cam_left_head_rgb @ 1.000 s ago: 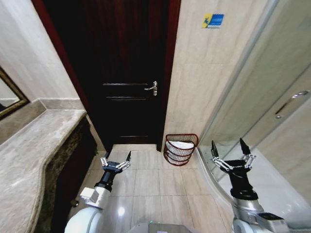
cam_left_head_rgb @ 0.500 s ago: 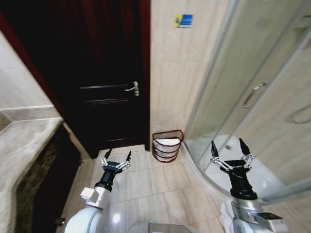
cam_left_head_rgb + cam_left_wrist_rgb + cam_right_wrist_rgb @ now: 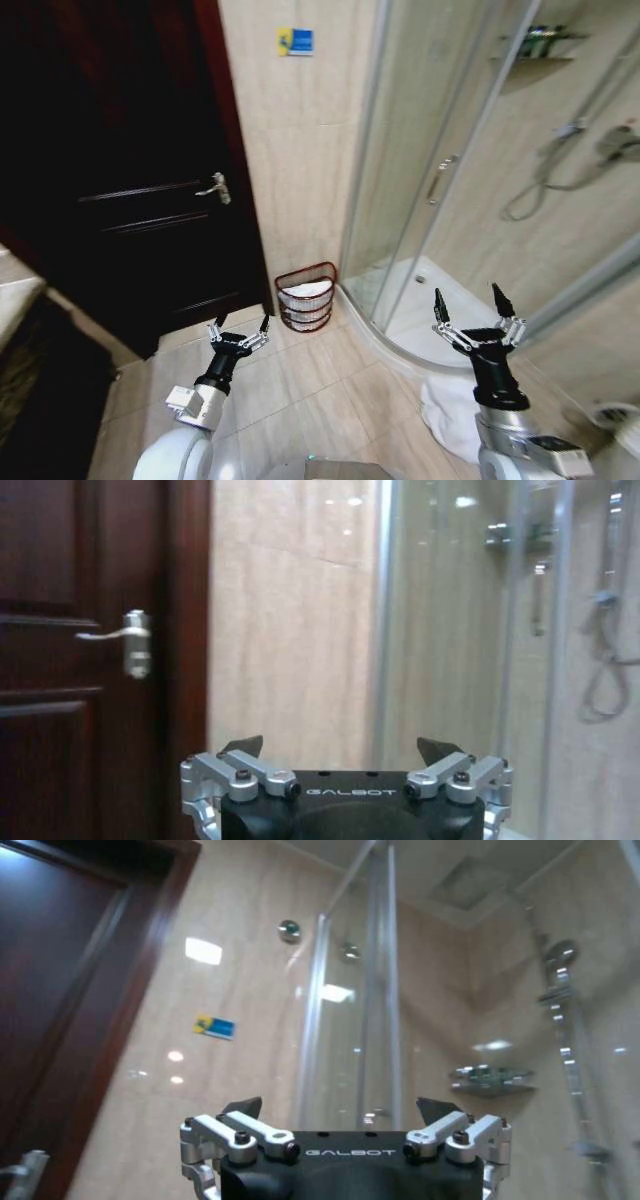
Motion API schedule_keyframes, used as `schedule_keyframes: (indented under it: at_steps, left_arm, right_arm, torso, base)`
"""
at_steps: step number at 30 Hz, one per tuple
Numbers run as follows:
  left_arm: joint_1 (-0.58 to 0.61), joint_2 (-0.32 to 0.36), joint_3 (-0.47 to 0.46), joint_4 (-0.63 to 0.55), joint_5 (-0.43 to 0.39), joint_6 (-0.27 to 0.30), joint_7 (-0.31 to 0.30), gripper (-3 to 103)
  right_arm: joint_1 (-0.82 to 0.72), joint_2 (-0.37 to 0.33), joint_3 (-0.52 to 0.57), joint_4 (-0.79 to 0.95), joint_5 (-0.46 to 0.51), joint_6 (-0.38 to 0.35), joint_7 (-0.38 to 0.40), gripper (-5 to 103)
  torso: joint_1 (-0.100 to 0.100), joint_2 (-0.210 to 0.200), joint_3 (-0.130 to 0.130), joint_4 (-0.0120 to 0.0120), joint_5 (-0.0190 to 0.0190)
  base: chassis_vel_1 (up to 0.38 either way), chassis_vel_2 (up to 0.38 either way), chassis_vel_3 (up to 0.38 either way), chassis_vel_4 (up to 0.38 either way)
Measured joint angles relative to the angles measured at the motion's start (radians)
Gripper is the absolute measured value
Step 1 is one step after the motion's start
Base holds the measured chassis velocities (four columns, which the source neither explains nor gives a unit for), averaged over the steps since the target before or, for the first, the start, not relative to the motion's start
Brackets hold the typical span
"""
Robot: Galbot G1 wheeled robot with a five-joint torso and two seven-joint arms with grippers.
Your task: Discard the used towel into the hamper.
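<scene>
Two grippers hang with jaws spread wide and nothing between them: the left gripper (image 3: 239, 328) over the beige floor tiles near the dark door (image 3: 120, 180), the right gripper (image 3: 478, 312) by the curved shower base (image 3: 400, 325). One hamper (image 3: 306, 296) stands against the tiled wall between door and glass shower enclosure (image 3: 420, 170), something white inside. One white towel (image 3: 445, 405) lies crumpled on the floor beneath the right arm, with bare tiles between the arms.

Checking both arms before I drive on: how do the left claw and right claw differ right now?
The left claw hangs over bare floor tiles near the hamper; the right claw hangs by the shower enclosure, above a white towel on the floor. The left claw sits slightly lower in the head view. Both are open, empty and pointing forward.
</scene>
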Motion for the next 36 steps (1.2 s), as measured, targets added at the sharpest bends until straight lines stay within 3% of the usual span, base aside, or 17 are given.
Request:
schedule_keyframes:
  at_steps: [36]
  left_arm:
    - [0.000,0.000,0.000,0.000,0.000,0.000,0.000,100]
  right_arm:
    - [-0.004,-0.002,0.000,-0.008,0.004,0.002,0.006,100]
  torso:
    - [0.000,0.000,0.000,0.0001,0.0001]
  base:
    - [-0.125,-0.124,-0.126,-0.128]
